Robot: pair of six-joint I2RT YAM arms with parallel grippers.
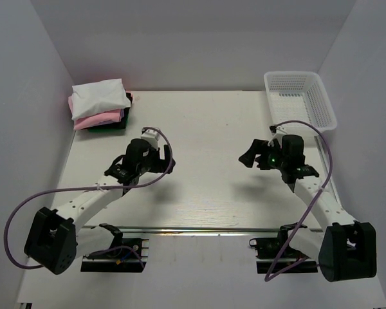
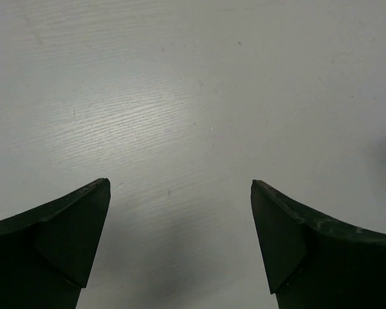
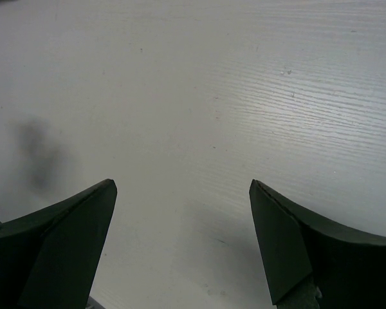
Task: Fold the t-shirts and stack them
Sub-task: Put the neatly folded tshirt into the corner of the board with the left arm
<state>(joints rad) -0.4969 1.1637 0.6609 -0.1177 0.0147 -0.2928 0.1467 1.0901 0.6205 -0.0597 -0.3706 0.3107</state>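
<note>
Tools hang released over the bench (image 1: 206,122), left tool (image 2: 180,187) and right tool (image 3: 183,187) grasping nothing. Farther back, the t-shirts (image 1: 101,106) lie folded in one stack at the far left corner, white on top, long axis running left-right along the bench's far edge; stacking looks done, so the next move likely calls only for tidying

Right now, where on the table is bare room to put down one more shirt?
The widest bare patch of the table is the middle, between the left gripper and the right gripper, and on to the back wall between the stack of t-shirts and the basket. Crowded: the two far corners and the near edge by the arm bases.
</note>
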